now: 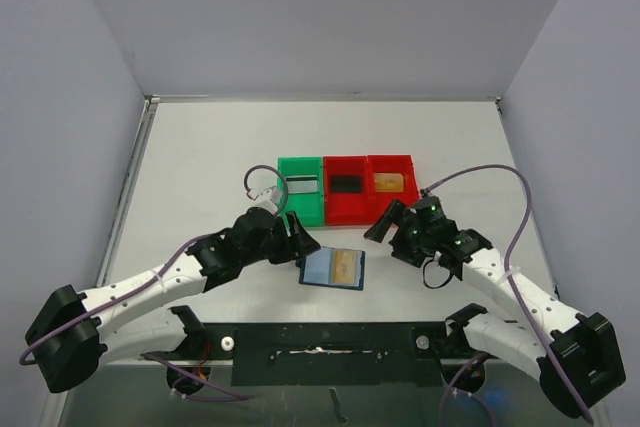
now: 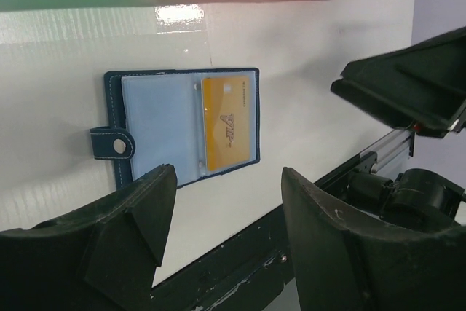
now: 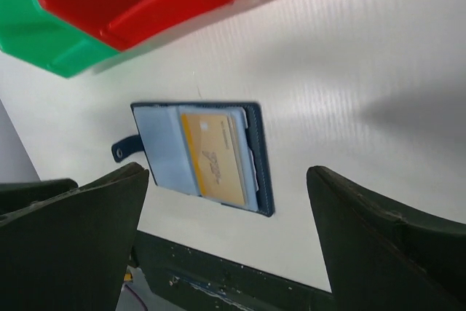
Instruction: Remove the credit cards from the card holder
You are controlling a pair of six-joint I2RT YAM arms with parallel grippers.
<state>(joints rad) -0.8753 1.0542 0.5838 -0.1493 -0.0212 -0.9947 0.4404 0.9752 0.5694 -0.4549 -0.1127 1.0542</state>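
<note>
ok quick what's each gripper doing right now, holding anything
left gripper: open, holding nothing, close to the open card holder
right gripper: open wide, holding nothing

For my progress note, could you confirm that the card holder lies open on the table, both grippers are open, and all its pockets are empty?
Not quite: the pockets are not all empty. The left wrist view shows a gold card tucked in the card holder. The holder does lie open on the table, and the left gripper and right gripper are both open.
</note>
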